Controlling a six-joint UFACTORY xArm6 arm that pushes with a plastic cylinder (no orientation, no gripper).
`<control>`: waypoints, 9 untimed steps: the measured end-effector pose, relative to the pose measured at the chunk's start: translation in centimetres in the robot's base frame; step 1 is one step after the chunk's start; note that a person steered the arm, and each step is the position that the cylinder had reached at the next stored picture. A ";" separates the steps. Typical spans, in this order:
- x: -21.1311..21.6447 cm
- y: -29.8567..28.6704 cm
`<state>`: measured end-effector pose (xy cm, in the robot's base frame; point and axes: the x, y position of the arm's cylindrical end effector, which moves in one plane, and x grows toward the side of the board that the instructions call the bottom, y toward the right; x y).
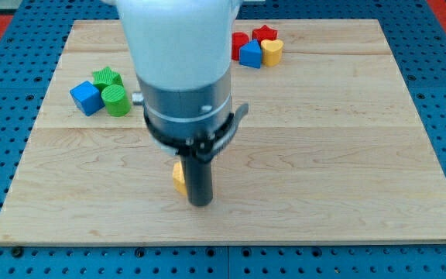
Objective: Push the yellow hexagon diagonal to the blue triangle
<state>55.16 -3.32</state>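
The yellow hexagon [179, 177] lies on the wooden board [324, 155] below the middle, mostly hidden behind my rod; only its left edge shows. My tip [200, 204] rests on the board touching the hexagon's right side. A blue block [250, 53], its shape unclear but possibly the triangle, sits at the view's top centre. The arm's white and grey body [183, 70] covers the upper middle of the board.
A red block [240, 43], a red star [265, 33] and a yellow heart [272, 51] cluster around the top blue block. At the left, a blue cube [87, 98], a green star [107, 78] and a green cylinder [116, 101] sit together.
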 end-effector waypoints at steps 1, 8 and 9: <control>-5.7 -0.3; -9.9 -1.9; -14.6 -0.6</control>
<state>40.54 -3.90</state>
